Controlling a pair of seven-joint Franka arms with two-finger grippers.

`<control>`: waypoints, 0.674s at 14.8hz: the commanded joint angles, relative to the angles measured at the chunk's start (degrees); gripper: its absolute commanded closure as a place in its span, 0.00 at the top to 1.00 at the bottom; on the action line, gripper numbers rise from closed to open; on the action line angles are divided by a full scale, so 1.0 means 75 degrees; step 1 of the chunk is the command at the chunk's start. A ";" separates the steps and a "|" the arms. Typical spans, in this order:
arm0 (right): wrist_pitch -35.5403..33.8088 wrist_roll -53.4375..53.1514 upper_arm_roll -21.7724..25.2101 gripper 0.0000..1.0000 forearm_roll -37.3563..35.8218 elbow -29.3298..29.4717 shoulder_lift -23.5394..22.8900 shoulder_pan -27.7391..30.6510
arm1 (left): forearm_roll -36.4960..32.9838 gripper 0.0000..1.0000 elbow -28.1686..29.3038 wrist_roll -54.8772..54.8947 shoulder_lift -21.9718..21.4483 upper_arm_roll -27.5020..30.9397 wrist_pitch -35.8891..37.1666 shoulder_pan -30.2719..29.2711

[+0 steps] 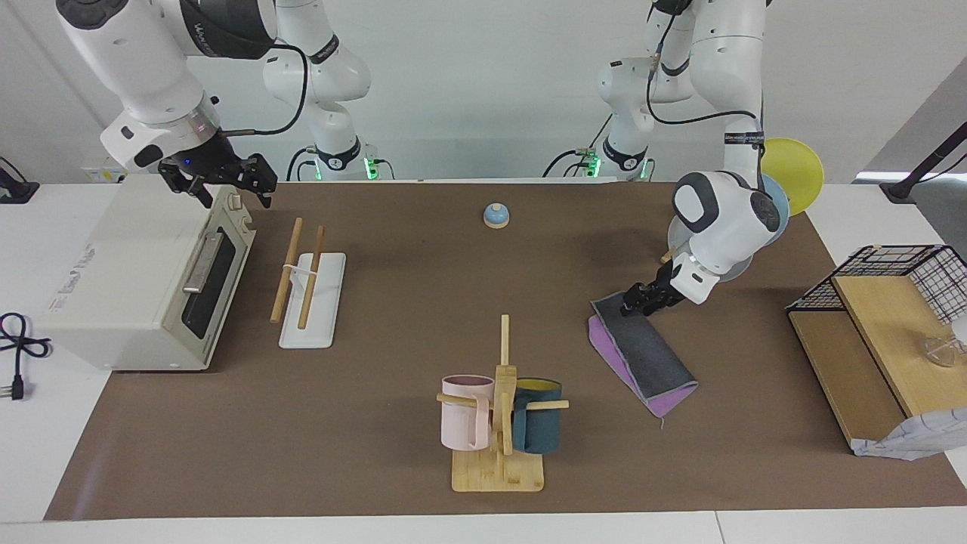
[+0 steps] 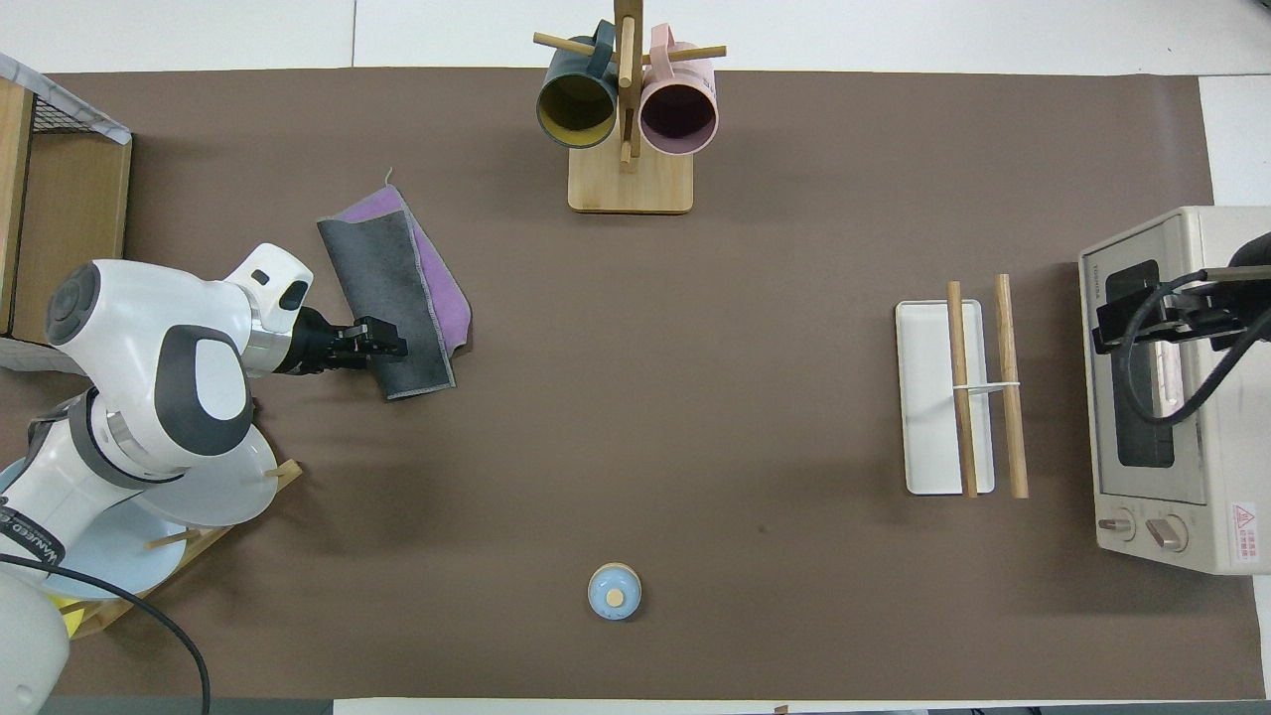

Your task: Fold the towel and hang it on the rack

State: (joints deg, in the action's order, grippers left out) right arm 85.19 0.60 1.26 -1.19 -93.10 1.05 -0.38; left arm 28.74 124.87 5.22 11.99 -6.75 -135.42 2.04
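The towel [image 1: 650, 355] [image 2: 397, 288] lies folded on the brown mat toward the left arm's end, dark grey side up with a purple strip showing along one long edge. My left gripper [image 1: 634, 302] [image 2: 387, 343] is low at the towel's end nearer the robots, touching its edge. The rack [image 1: 321, 317] [image 2: 923, 397], two light wooden rods on a white base, stands toward the right arm's end beside the toaster oven. My right gripper [image 1: 227, 189] [image 2: 1162, 318] waits open above the oven's top, holding nothing.
A wooden mug tree [image 1: 498, 423] [image 2: 628, 119] with a pink and a dark teal mug stands farther from the robots, mid-table. A white toaster oven [image 1: 143, 279] [image 2: 1172, 397], a small blue bell [image 1: 495, 216] [image 2: 614, 592], a plate stand [image 1: 786, 181] [image 2: 199, 487] and a wooden shelf with wire basket [image 1: 891, 302] [image 2: 60, 199] ring the mat.
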 commanded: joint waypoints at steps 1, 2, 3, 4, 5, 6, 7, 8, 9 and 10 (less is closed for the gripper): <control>0.0032 0.0154 -0.0015 1.00 0.0136 -0.0126 0.0129 0.0075 | 0.0188 0.54 0.0132 0.0100 0.0030 0.0033 -0.0284 0.0104; 0.0032 0.0154 -0.0015 1.00 0.0136 -0.0126 0.0129 0.0075 | 0.0200 0.46 0.0132 0.0100 0.0030 0.0033 -0.0284 0.0115; 0.0032 0.0154 -0.0015 1.00 0.0136 -0.0126 0.0129 0.0086 | 0.0200 0.37 0.0132 0.0100 0.0030 0.0033 -0.0284 0.0104; 0.0032 0.0154 -0.0015 1.00 0.0136 -0.0126 0.0129 0.0086 | 0.0200 0.28 0.0166 0.0100 0.0030 0.0033 -0.0284 0.0104; 0.0032 0.0154 -0.0015 1.00 0.0136 -0.0126 0.0118 0.0075 | 0.0200 0.15 0.0178 0.0100 0.0018 0.0033 -0.0284 0.0104; 0.0032 0.0154 -0.0015 1.00 0.0136 -0.0126 0.0118 0.0075 | 0.0200 0.03 0.0190 0.0089 0.0018 0.0033 -0.0284 0.0104; 0.0032 0.0154 -0.0015 1.00 0.0136 -0.0126 0.0129 0.0075 | 0.0200 0.00 0.0213 0.0089 0.0018 0.0033 -0.0284 0.0104; 0.0032 0.0154 -0.0015 1.00 0.0136 -0.0126 0.0129 0.0075 | 0.0200 0.00 0.0214 0.0100 0.0007 0.0033 -0.0272 0.0080; 0.0032 0.0154 -0.0015 1.00 0.0136 -0.0126 0.0129 0.0086 | 0.0200 0.00 0.0202 0.0100 0.0007 0.0033 -0.0226 0.0045; 0.0032 0.0154 -0.0015 1.00 0.0136 -0.0126 0.0129 0.0086 | 0.0200 0.00 0.0156 0.0100 0.0007 0.0044 -0.0179 0.0022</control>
State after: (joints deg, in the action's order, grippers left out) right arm 85.19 0.60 1.26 -1.19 -93.10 1.05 -0.38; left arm 28.95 125.11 5.22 12.34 -6.79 -135.82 2.04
